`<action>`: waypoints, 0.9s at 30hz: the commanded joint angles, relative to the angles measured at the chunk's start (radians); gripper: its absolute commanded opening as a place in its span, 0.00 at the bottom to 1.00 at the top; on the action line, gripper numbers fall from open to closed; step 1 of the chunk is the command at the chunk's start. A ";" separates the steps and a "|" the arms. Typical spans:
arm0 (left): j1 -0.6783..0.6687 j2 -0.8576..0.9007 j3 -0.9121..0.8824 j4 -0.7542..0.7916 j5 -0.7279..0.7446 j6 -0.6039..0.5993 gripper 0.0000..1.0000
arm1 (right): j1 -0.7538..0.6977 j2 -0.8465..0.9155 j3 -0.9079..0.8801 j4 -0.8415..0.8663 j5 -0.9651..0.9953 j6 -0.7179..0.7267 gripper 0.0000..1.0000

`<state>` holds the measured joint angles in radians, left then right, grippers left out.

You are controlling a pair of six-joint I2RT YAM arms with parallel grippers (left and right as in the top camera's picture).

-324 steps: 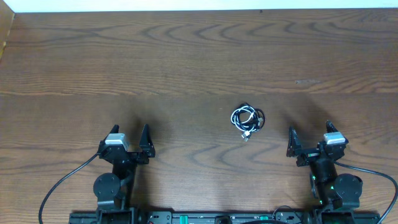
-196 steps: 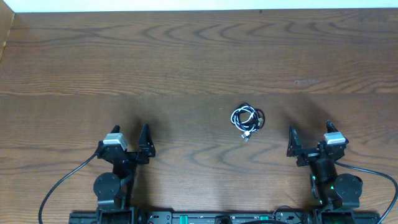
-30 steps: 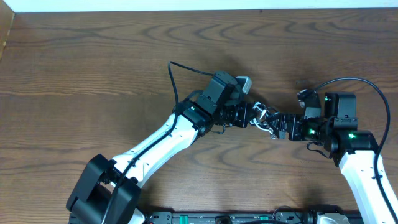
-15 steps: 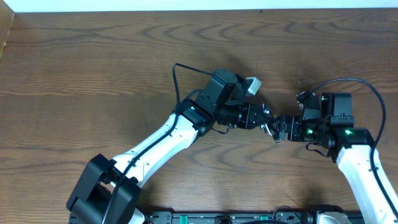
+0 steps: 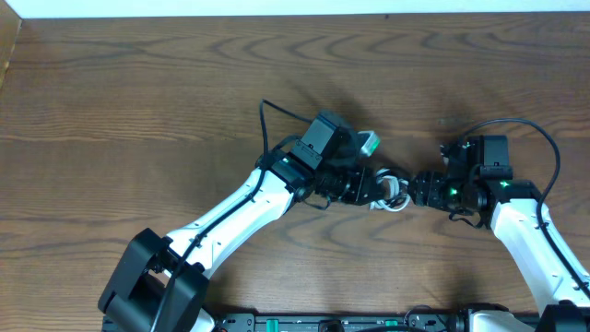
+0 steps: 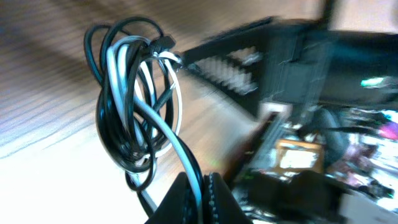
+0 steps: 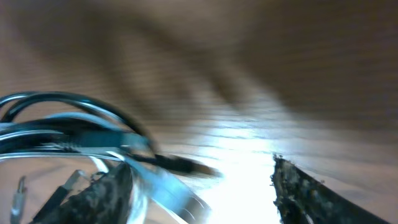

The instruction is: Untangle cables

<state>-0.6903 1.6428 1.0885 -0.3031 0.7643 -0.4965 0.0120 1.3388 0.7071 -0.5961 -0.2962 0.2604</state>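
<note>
The cables point(image 5: 394, 191) are a small tangled coil of white and black cords between my two grippers at the table's middle. In the left wrist view the cables point(image 6: 127, 106) hang as a looped bundle above my left gripper point(image 6: 203, 190), which is shut on a white strand and a black strand. My left gripper point(image 5: 376, 187) is at the coil's left side. My right gripper point(image 5: 417, 188) is at its right side. In the right wrist view my right gripper point(image 7: 199, 193) stands open, with the cables point(image 7: 68, 124) and a black plug point(image 7: 180, 165) beside its left finger.
The brown wooden table point(image 5: 138, 111) runs to a white edge at the back. The left arm's black lead point(image 5: 267, 115) arcs up behind its wrist. The right arm's lead point(image 5: 544, 148) loops to the right. The right gripper's fingers point(image 6: 233, 68) show blurred behind the bundle.
The left gripper has turned and carried the coil slightly down and right. The right gripper has closed in on the coil's right side, its jaws narrower than before.
</note>
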 commanded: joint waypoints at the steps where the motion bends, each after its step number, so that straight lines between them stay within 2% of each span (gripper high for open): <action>1: 0.000 -0.005 0.008 -0.095 -0.219 0.102 0.07 | 0.003 0.015 -0.009 -0.035 0.212 0.088 0.63; 5: 0.000 -0.005 0.008 -0.171 -0.350 0.138 0.08 | 0.003 0.019 -0.009 -0.063 0.275 0.106 0.64; 9: 0.000 -0.005 0.008 -0.182 -0.350 0.137 0.08 | 0.003 0.019 -0.009 -0.031 0.115 0.057 0.83; 12: 0.000 -0.005 0.008 -0.161 -0.245 0.138 0.07 | 0.003 0.019 -0.009 0.019 -0.197 -0.119 0.86; 15: 0.000 -0.005 0.009 -0.114 -0.131 0.159 0.07 | 0.003 0.019 -0.009 0.046 -0.378 -0.222 0.86; 21: 0.000 -0.005 0.008 0.029 0.138 0.171 0.07 | 0.003 0.019 -0.009 0.024 -0.390 -0.315 0.89; 27: 0.000 -0.005 0.009 0.111 0.356 0.171 0.08 | 0.003 0.019 -0.010 0.023 -0.291 -0.308 0.87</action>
<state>-0.6903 1.6428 1.0878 -0.2169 0.9184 -0.3424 0.0116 1.3529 0.7029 -0.5713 -0.6209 -0.0151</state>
